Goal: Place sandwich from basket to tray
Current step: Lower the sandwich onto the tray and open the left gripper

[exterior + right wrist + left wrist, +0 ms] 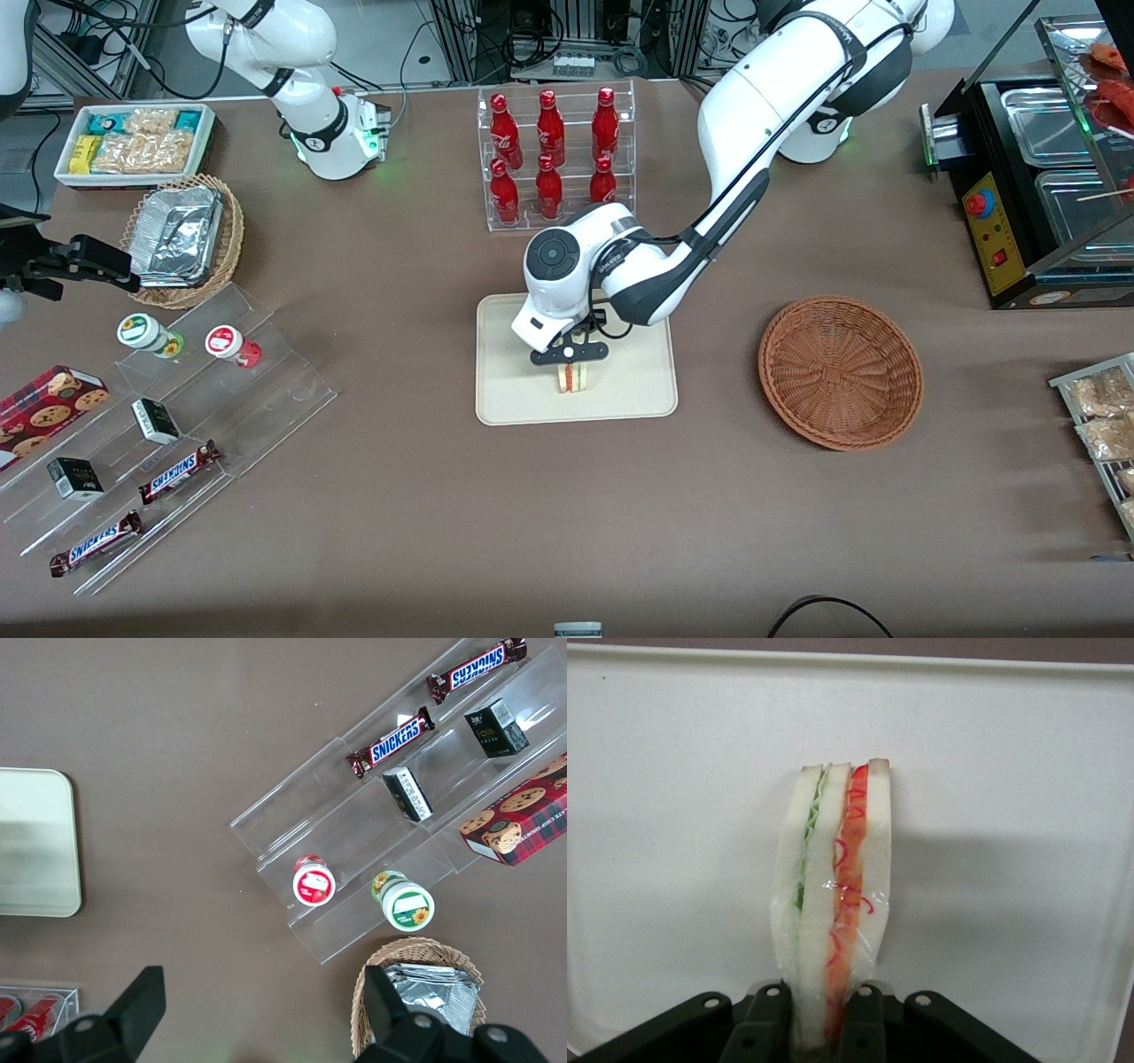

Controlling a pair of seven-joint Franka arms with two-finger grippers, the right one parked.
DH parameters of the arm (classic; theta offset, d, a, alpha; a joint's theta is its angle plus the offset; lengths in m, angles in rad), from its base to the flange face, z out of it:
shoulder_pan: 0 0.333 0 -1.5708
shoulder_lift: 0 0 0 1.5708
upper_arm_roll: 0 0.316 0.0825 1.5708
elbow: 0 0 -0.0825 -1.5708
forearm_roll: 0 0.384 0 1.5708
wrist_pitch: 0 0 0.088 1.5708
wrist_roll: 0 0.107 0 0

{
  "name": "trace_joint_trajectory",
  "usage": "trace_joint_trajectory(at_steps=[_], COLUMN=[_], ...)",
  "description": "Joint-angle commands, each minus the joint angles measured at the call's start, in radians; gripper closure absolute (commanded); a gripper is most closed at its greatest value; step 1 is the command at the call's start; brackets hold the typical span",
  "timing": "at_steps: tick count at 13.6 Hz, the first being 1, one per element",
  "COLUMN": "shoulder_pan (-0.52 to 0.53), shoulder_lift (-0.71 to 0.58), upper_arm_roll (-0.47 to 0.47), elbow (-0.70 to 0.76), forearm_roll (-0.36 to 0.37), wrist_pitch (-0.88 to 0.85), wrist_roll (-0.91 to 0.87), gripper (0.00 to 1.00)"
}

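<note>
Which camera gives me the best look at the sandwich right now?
The left wrist view: the sandwich stands in its lower middle, green and red layers clear, pinched by the gripper over the tray. The front view shows the sandwich only small under the gripper. The right wrist view shows the tray's corner but not the sandwich.

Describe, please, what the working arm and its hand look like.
The left arm has glossy white shells with black joint bands, a round dark grey cap on the wrist, and a thin black cable along it. Its hand is black, with screw-fastened fingers.
</note>
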Motion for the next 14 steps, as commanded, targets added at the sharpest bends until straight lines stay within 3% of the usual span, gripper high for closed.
trace_joint_trajectory(at_steps=[1,2,5,6,14], shoulder_pan=[-0.02,-0.023,-0.024,-0.024,-0.013], shoulder_lift=[0.027,0.03,0.037,0.039,-0.007], upper_arm_roll=[0.008,0.008,0.008,0.008,0.006], elbow=[0.042,0.042,0.042,0.041,0.052], forearm_roll=[0.038,0.038,0.038,0.038,0.034], wrist_pitch=[-0.026,-0.024,-0.02,-0.02,-0.04], wrist_roll=[-0.026,-0.026,-0.038,-0.046,-0.045], gripper=[1.0,1.0,0.35,0.0,0.0])
